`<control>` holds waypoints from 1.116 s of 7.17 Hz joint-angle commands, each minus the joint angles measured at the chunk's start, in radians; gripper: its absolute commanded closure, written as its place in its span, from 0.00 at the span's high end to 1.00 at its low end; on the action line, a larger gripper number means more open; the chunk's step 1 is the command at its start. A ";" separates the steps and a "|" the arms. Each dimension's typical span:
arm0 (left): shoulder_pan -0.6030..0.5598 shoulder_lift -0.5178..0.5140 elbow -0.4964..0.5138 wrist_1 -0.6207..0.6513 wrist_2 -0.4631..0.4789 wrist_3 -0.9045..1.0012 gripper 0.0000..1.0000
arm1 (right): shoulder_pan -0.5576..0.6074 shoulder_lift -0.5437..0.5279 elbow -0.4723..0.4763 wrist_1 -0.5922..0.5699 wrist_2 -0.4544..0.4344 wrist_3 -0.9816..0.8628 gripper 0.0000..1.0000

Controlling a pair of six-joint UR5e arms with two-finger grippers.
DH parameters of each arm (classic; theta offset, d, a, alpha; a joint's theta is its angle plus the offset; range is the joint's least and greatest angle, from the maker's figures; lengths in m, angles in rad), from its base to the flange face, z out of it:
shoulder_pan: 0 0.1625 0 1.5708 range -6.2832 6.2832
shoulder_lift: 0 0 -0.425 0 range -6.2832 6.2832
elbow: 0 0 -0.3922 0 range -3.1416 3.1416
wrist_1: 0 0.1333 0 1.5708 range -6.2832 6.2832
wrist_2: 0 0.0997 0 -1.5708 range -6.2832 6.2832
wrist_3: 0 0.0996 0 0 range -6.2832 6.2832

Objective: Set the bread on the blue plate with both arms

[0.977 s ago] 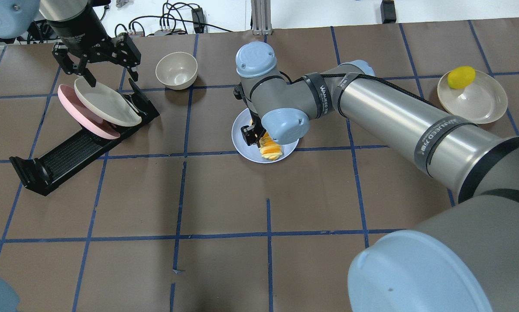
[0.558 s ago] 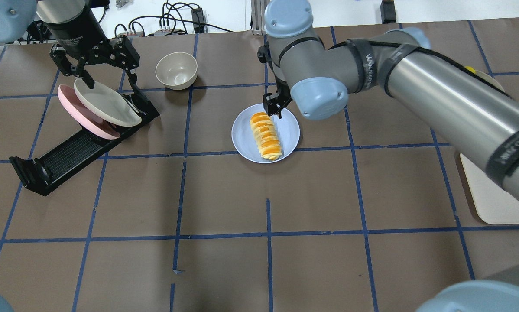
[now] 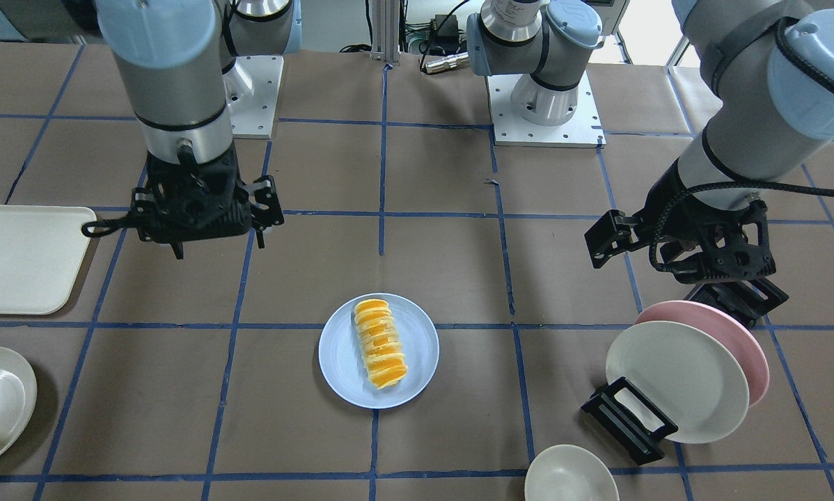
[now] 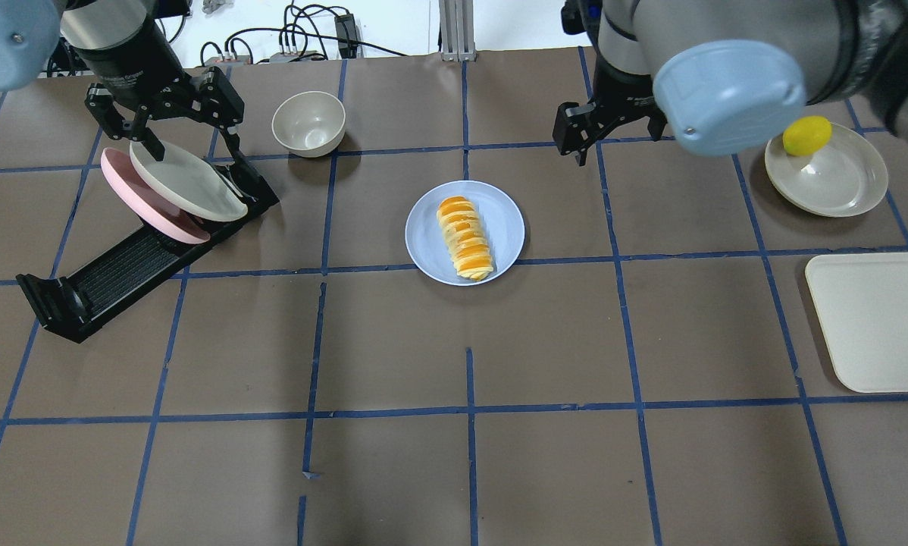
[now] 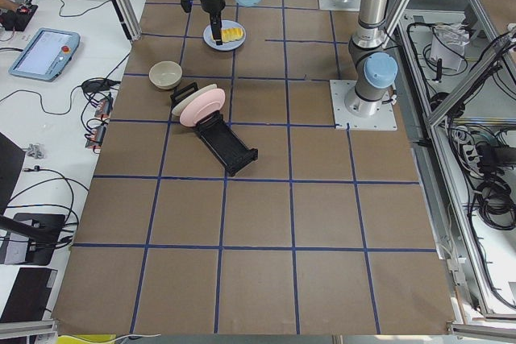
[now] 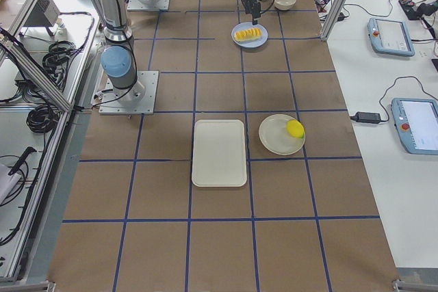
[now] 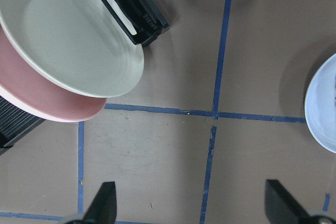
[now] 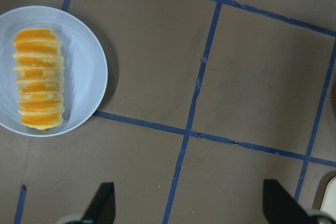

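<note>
Now | brown table (image 4: 393,349), blue-taped | bread (image 4: 465,239) on blue plate (image 4: 504,220) | cables (image 4: 302,34) beyond

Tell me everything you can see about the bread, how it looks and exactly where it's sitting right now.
The bread is an elongated, ridged loaf, pale yellow with orange stripes across it, the orange strongest at the end farther from the robot. It looks whole, rather like a plastic toy. It lies flat on the blue plate, spanning most of the plate's width and slightly angled, a little off centre toward the robot's left, with its near end close to the rim. Only the plate touches it.
</note>
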 commanded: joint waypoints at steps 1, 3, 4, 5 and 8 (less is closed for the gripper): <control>0.001 0.014 -0.071 0.086 0.008 0.004 1.00 | -0.057 -0.087 0.002 0.129 0.028 -0.030 1.00; 0.003 0.022 -0.079 0.085 0.005 0.005 1.00 | -0.065 -0.101 0.005 0.151 0.025 -0.074 1.00; 0.009 0.036 -0.088 0.085 -0.006 0.007 1.00 | -0.068 -0.109 0.025 0.134 0.027 -0.017 0.98; 0.018 0.013 -0.065 0.086 -0.009 -0.011 1.00 | -0.071 -0.127 0.045 0.116 0.028 -0.008 0.95; 0.001 0.020 -0.088 0.088 0.008 -0.031 1.00 | -0.091 -0.213 0.163 0.077 0.059 0.008 0.99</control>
